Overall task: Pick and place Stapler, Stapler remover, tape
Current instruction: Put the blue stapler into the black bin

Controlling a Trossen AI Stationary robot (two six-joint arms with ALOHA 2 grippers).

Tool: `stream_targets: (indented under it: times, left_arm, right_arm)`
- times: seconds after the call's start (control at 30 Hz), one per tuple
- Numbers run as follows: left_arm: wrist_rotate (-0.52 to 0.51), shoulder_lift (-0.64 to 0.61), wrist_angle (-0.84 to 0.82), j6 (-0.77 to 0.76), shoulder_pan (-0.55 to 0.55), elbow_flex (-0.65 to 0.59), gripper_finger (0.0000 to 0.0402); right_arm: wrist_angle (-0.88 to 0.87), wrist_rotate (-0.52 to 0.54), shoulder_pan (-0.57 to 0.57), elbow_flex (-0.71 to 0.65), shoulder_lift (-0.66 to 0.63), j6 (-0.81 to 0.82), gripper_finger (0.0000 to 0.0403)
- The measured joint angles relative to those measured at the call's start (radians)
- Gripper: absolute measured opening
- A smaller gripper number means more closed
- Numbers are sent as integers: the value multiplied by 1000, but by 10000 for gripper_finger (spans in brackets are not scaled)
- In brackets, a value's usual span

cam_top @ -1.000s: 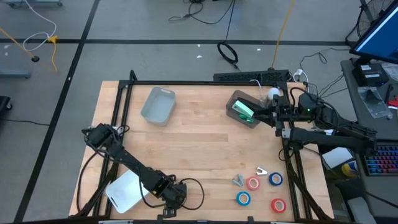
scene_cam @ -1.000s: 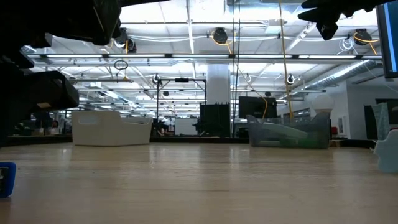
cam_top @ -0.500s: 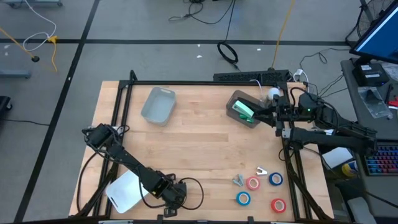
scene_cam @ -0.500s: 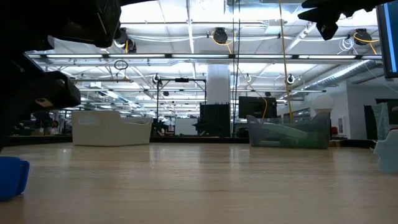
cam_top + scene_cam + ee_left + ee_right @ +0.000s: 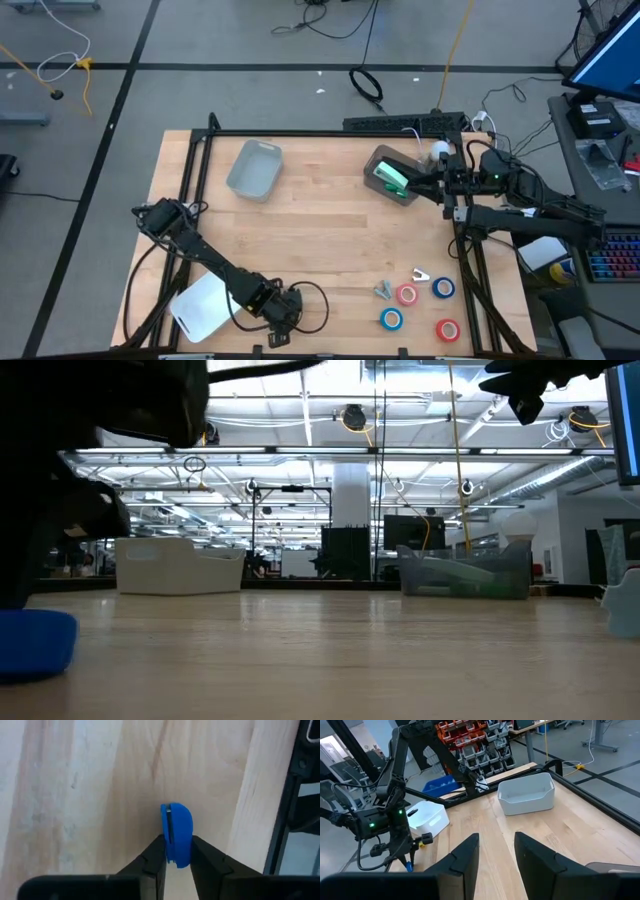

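At the near edge of the counter (image 5: 330,240), beside the white bin (image 5: 200,305), the left gripper (image 5: 283,318) stands low over a small blue stapler (image 5: 176,836), its jaws closing from either side so that the fingers (image 5: 155,857) press against the object's flat faces. The piece stands on edge on the wood, which is probably why the approach comes straight down with one finger on each broad side: that gives the firmest pinch on a narrow, upright body. In the low view the same blue shape (image 5: 38,643) rests on the boards under the dark arm, so it seems not yet lifted. The right gripper (image 5: 495,852) waits near the far right corner, just beside the clear bin (image 5: 392,176) that holds something green, its jaws partly spread and holding nothing. The tape rolls stay grouped near the front right: a red one (image 5: 406,294), a blue one (image 5: 443,288), another blue (image 5: 391,319) and another red (image 5: 447,329), with small metal pieces (image 5: 385,290) close by. A grey bin (image 5: 254,168) sits far left, likely a drop point.
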Motion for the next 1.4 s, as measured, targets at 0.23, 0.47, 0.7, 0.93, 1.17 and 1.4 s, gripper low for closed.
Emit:
stream_targets:
  times: [0.23, 0.47, 0.7, 0.93, 1.17, 1.4]
  left_arm:
    - [-109, -61, -8, 69, 91, -5, 51]
    - [-160, -156, 73, 169, 234, -4, 76]
    - [-170, -234, 260, 285, 371, -2, 56]
    - [-169, -257, 383, 320, 473, -1, 69]
    - [-158, -257, 421, 352, 504, -1, 58]
    - [-168, -257, 442, 363, 504, -1, 67]
  right_arm:
    - [143, -190, 0, -111, 22, 18, 116]
    - [590, -337, 8, -331, 96, 163, 116]
    - [1010, -327, 84, -444, 235, 224, 136]
    - [1033, -306, 152, -384, 419, 121, 175]
    - [970, -210, 151, -279, 555, 0, 200]
    - [863, -201, 149, -169, 658, -85, 229]
